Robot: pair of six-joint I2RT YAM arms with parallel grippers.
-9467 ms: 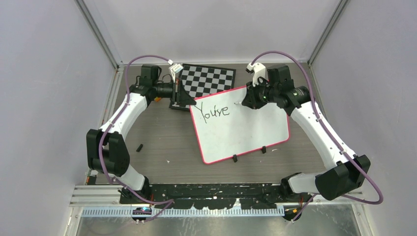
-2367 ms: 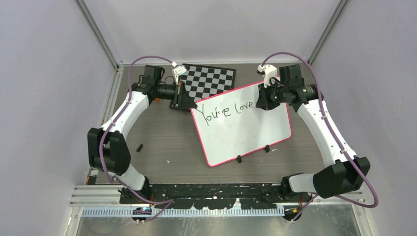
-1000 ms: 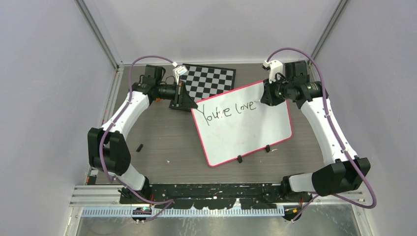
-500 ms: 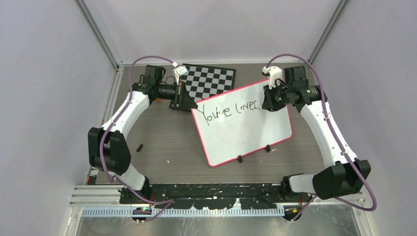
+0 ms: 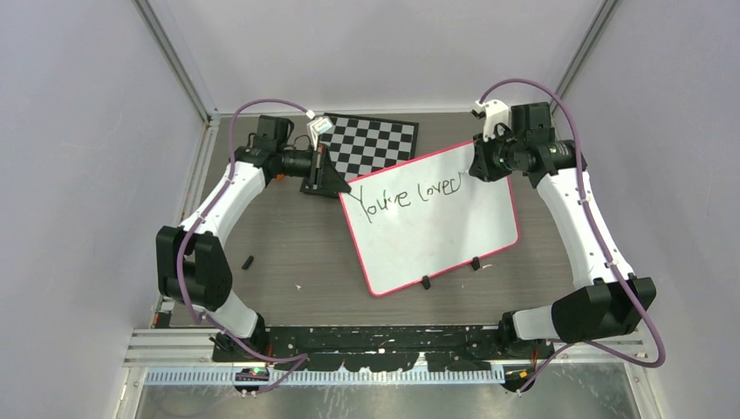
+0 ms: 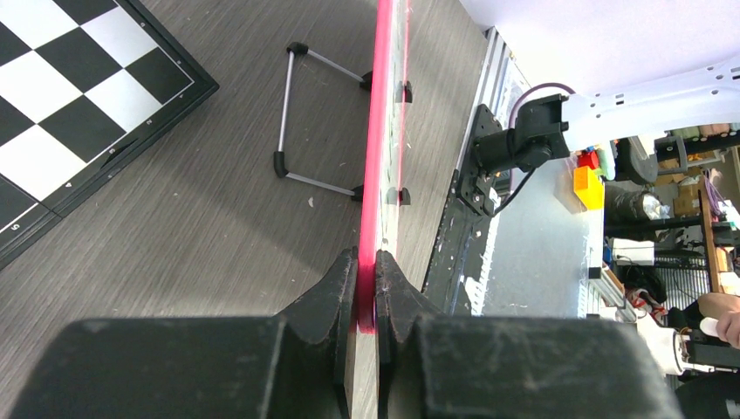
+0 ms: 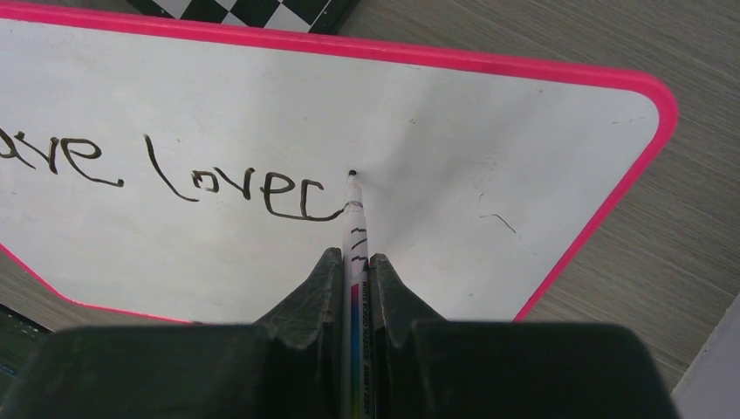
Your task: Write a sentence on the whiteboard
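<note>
The left gripper (image 6: pixel 366 266) pinches the whiteboard (image 5: pixel 436 236) by its edge, mid-table; its wrist view alone shows a wire stand (image 6: pixel 287 105) behind. The sentence (image 5: pixel 410 194) has grown from "You're" to "You're lovec"; the right gripper (image 7: pixel 354 258) pinches the marker (image 7: pixel 356 229).

White-and-black left arm (image 5: pixel 229 188) stretches forward, its black two-finger left gripper (image 6: pixel 366 262) pinched on the edge of the pink-framed whiteboard (image 6: pixel 381 131). White-and-black right arm (image 5: pixel 580 218) reaches likewise, wrist seemingly tilted down, right gripper (image 7: pixel 353 257) clamping a thin white marker (image 7: pixel 356 218).
</note>
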